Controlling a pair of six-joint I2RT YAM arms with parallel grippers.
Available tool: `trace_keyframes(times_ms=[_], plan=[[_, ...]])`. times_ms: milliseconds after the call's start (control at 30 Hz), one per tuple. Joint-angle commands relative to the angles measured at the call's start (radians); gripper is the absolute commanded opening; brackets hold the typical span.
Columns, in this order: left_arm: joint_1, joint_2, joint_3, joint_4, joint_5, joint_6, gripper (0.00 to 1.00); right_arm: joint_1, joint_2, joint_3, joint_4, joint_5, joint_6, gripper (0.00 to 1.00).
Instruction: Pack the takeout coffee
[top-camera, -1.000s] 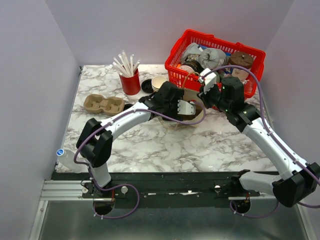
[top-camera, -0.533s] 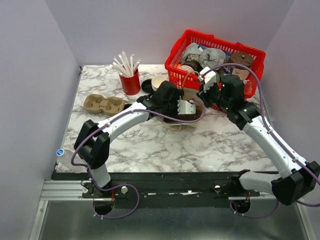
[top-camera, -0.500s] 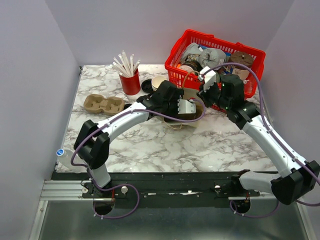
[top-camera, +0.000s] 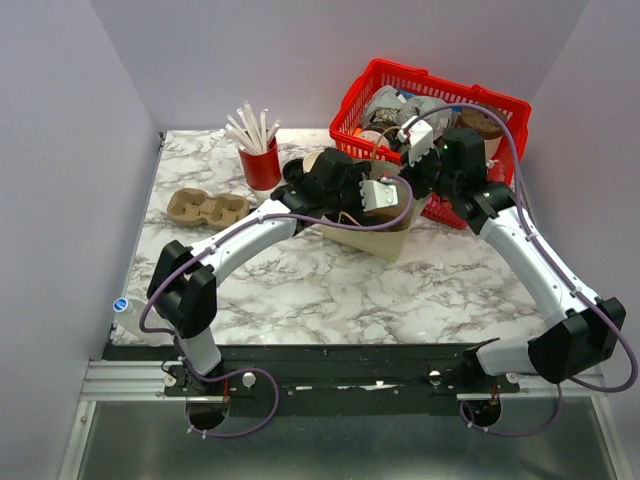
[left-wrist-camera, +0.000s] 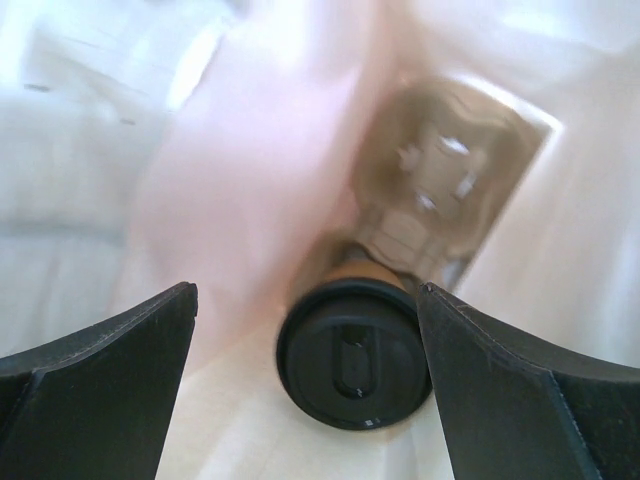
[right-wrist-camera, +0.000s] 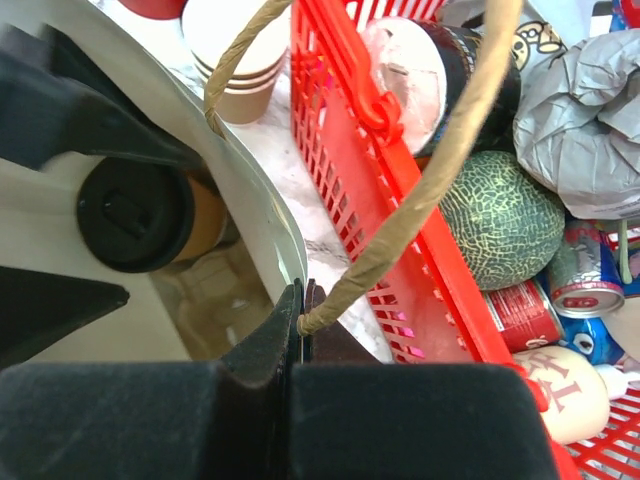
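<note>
The takeout coffee, a brown kraft cup (left-wrist-camera: 366, 270) with a black lid (left-wrist-camera: 350, 365), sits inside a pale paper bag (top-camera: 375, 240). My left gripper (left-wrist-camera: 305, 290) reaches into the bag's mouth (top-camera: 380, 196), open, with a finger on each side of the lid; the right finger is close to its edge. My right gripper (right-wrist-camera: 303, 322) is shut on the bag's rim where the twisted paper handle (right-wrist-camera: 400, 230) joins, holding the bag up beside the basket (top-camera: 408, 178). The right wrist view also shows the cup (right-wrist-camera: 207, 215) and its lid (right-wrist-camera: 130, 215).
A red basket (top-camera: 500, 110) with a melon (right-wrist-camera: 500, 225), cans and wrapped items stands right behind the bag. A stack of cream cups (right-wrist-camera: 235, 60), a red cup of straws (top-camera: 262, 165) and a pulp cup carrier (top-camera: 207, 210) stand at the back left.
The bag has been tipped more upright and moved back toward the basket. My right gripper moved back with its rim, and my left gripper moved back with the bag's mouth.
</note>
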Motion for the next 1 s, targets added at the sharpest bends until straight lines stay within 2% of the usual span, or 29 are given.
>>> trace_keyframes(times_ms=[0, 133, 233, 333, 367, 433, 467, 567, 667, 800, 967], plan=[[0.007, -0.045, 0.068, 0.064, 0.085, -0.097, 0.98, -0.03, 0.049, 0.044, -0.064, 0.022, -0.029, 0.0], [0.007, -0.05, 0.114, 0.078, 0.104, -0.15, 0.98, -0.043, 0.089, 0.078, -0.076, 0.019, -0.031, 0.02], [0.007, -0.057, 0.142, 0.093, 0.106, -0.196, 0.98, -0.048, 0.102, 0.104, -0.083, 0.013, -0.034, 0.06], [0.01, -0.056, 0.178, 0.107, 0.092, -0.236, 0.98, -0.048, 0.115, 0.144, -0.11, 0.01, -0.045, 0.2], [0.012, -0.053, 0.189, 0.11, 0.086, -0.261, 0.98, -0.05, 0.12, 0.156, -0.119, 0.01, -0.046, 0.31], [0.016, -0.047, 0.23, 0.105, 0.079, -0.281, 0.98, -0.051, 0.126, 0.193, -0.142, 0.008, -0.051, 0.41], [0.018, -0.044, 0.243, 0.099, 0.064, -0.304, 0.98, -0.051, 0.128, 0.204, -0.148, 0.01, -0.049, 0.51], [0.036, -0.036, 0.295, 0.087, 0.059, -0.342, 0.98, -0.053, 0.137, 0.27, -0.17, 0.01, -0.049, 0.69], [0.05, -0.033, 0.337, 0.067, 0.047, -0.367, 0.99, -0.053, 0.146, 0.346, -0.193, 0.013, -0.055, 0.79], [0.073, -0.037, 0.369, 0.067, 0.004, -0.402, 0.98, -0.053, 0.148, 0.435, -0.204, -0.033, -0.086, 0.8], [0.101, -0.044, 0.421, 0.027, -0.013, -0.404, 0.98, -0.053, 0.138, 0.455, -0.155, -0.07, -0.101, 0.8]])
